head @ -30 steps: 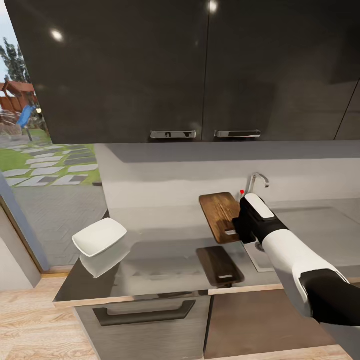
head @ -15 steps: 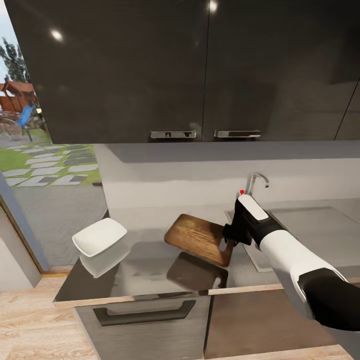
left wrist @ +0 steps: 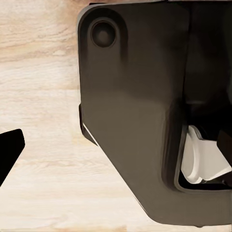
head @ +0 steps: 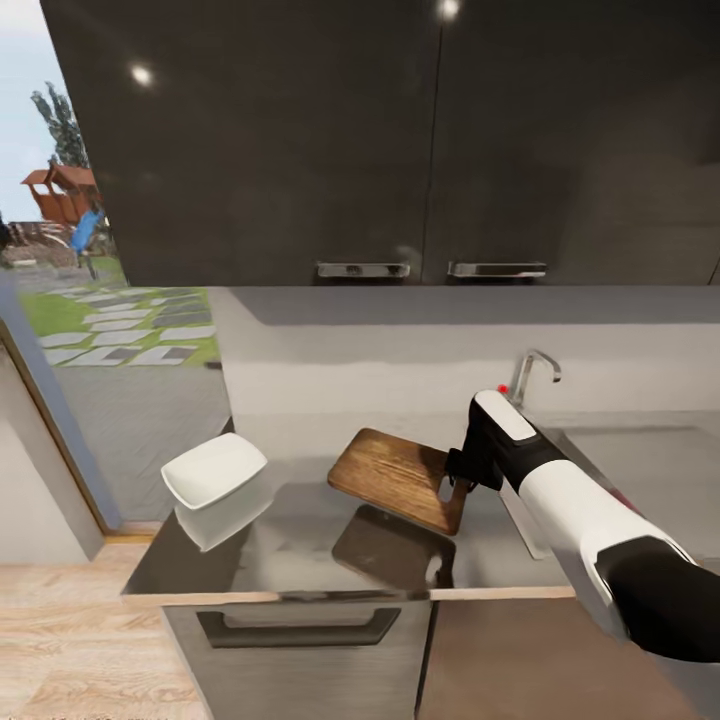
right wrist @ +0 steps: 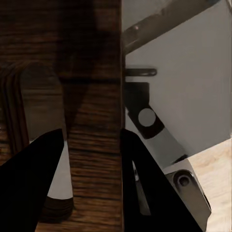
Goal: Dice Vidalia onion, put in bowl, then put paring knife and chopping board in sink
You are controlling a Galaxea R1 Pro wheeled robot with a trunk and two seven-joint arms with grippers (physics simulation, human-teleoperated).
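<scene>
My right gripper (head: pixel 455 482) is shut on the handle end of the brown wooden chopping board (head: pixel 398 478) and holds it tilted just above the grey countertop (head: pixel 300 530), left of the sink (head: pixel 640 455). In the right wrist view the dark fingers (right wrist: pixel 36 183) clamp the board (right wrist: pixel 92 96) beside its slot hole. The white bowl (head: pixel 214 469) sits at the countertop's left end. The onion is out of view. A reddish sliver (head: pixel 623 499) shows beside my forearm over the sink; I cannot tell what it is. One left fingertip (left wrist: pixel 9 150) hangs over the wooden floor.
The chrome tap (head: pixel 536 369) with its red dot stands behind the sink. Dark wall cabinets (head: pixel 400 140) hang above the counter. A glass door at the left shows the garden. A dark part of the robot's body (left wrist: pixel 130 121) is close to the left wrist camera.
The right gripper has swung the board from beside the tap to the left and tipped it flatter over the countertop. The head camera has also shifted, sliding the whole scene slightly right.
</scene>
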